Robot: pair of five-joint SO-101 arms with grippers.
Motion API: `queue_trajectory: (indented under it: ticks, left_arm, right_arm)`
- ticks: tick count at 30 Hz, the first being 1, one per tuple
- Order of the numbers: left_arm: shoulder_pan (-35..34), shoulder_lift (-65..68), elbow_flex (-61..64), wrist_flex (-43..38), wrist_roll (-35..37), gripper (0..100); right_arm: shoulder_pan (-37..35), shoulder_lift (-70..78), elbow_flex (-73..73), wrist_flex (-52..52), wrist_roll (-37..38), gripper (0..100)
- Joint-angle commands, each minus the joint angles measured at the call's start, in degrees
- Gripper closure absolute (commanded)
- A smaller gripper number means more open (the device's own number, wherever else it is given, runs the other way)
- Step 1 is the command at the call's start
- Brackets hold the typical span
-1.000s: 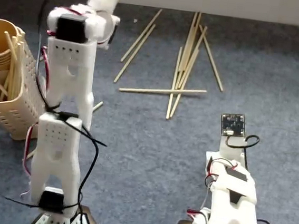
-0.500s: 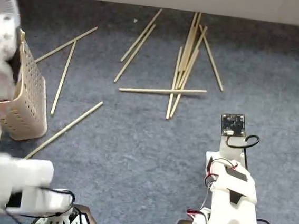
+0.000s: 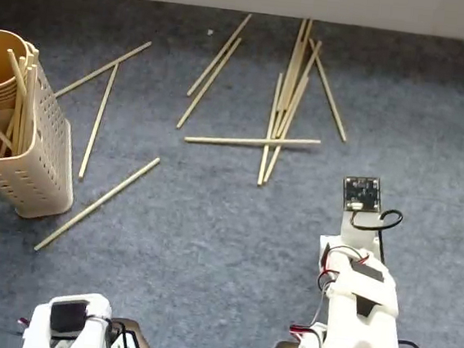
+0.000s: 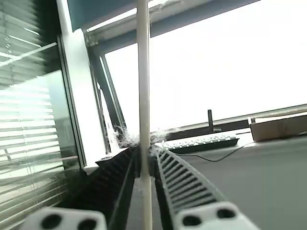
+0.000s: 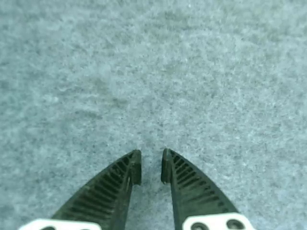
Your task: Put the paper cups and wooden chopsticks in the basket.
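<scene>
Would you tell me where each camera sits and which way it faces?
High view: fixed above, looking down on carpet, basket, loose chopsticks; left arm and right arm at its lower edge.
Left wrist view: on the left arm, facing a window; left gripper shut on a chopstick.
Right wrist view: on the right arm, facing down at carpet; right gripper open.
Shared: high and right wrist views show the carpet.
</scene>
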Motion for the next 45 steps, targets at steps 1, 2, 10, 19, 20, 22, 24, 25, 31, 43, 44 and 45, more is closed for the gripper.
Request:
queue_trajectory:
  ticks: [1, 2, 10, 19, 20, 22, 24, 25, 31, 43, 44, 45]
  left_arm:
    - [-0.9, -7.3, 19.9, -10.1, -0.4, 100]
    - [-0.8, -11.2, 25.5, -13.0, -0.4, 100]
    - [-6.7, -36.7, 83.3, -59.1, -1.2, 100]
    - [-10.9, -18.2, 89.8, -77.8, 1.8, 100]
    - [-10.9, -15.3, 89.2, -79.2, 1.8, 100]
    - [-10.9, -10.2, 88.3, -80.4, 1.8, 100]
    - [-10.9, -6.5, 88.2, -80.5, 1.8, 100]
    - [-10.9, -5.4, 88.4, -80.6, 1.8, 100]
    - [-10.9, -2.2, 92.3, -82.9, 4.1, 100]
    - [-10.9, -2.3, 102.0, -84.2, 4.1, 97]
    - [-10.9, -2.3, 102.5, -84.2, 4.2, 94]
    - [-10.8, -2.3, 102.8, -84.2, 4.2, 91]
  right_arm:
    - [-0.4, -1.7, -0.1, -0.9, 0.7, 91.8]
    - [-0.4, -1.7, -0.1, -0.9, 0.7, 91.8]
    - [-0.4, -1.5, -0.2, -0.9, 0.7, 91.8]
    - [-0.5, -1.4, -0.3, -0.9, 0.7, 91.8]
    - [-0.5, -1.4, -0.3, -0.9, 0.7, 91.8]
    - [-0.5, -1.4, -0.3, -0.9, 0.7, 91.8]
    - [-0.5, -1.4, -0.3, -0.9, 0.7, 91.8]
    - [-0.5, -1.4, -0.3, -0.9, 0.7, 91.8]
    - [-0.5, -1.4, -0.3, -0.9, 0.7, 91.8]
    - [-0.5, -1.4, -0.3, -0.9, 0.7, 91.8]
    - [-0.5, -1.4, -0.3, -0.9, 0.7, 91.8]
    - [-0.5, -1.4, -0.3, -0.9, 0.7, 91.8]
